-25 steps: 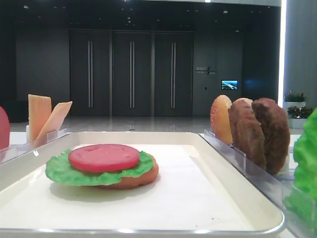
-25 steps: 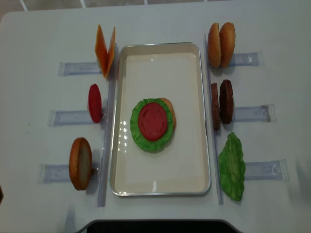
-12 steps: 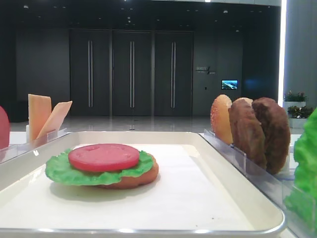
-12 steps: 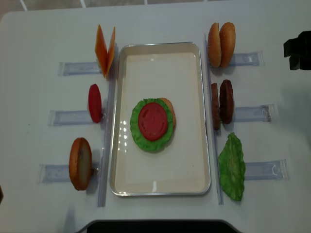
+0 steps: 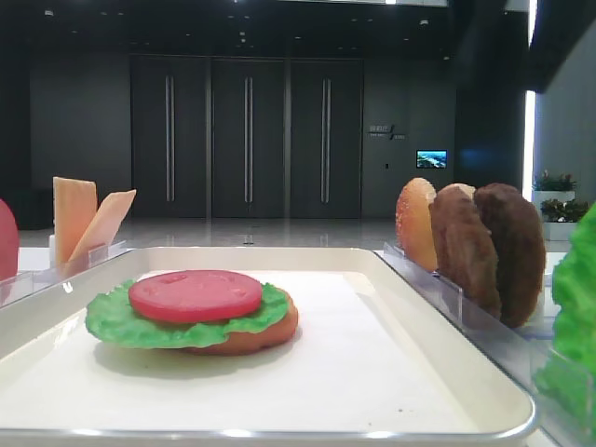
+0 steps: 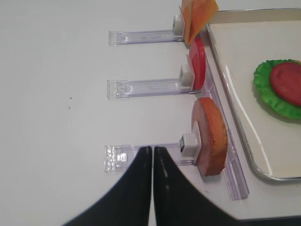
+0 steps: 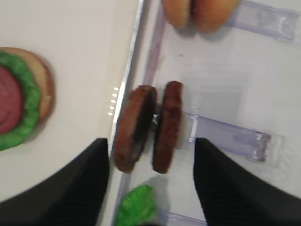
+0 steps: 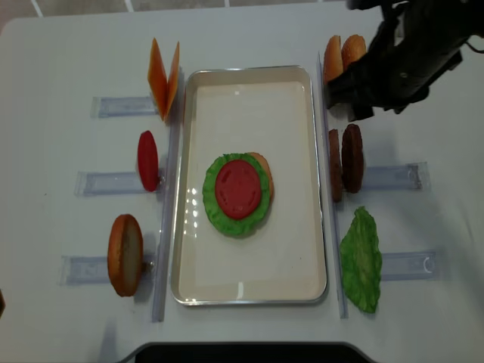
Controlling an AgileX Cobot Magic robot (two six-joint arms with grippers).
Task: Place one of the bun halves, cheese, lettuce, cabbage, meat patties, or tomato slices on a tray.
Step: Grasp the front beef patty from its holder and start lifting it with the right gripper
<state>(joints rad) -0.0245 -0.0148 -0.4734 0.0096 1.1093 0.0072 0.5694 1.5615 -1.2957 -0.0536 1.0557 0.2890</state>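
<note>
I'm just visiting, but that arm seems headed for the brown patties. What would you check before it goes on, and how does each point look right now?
1. Right gripper jaws apart and empty: ok, nothing between the fingers.
2. Gripper lined up over the meat patties: ok, both discs sit between the fingers in the right wrist view.
3. Patties upright in their rack: ok; the one nearer the tray leans slightly.
4. Landing spot on the tray: ok, the tomato slice tops the stack, bare on top.
5. Left gripper out of the way: ok, shut, beside the bun half.
6. Height above the patties: cannot tell.
</note>
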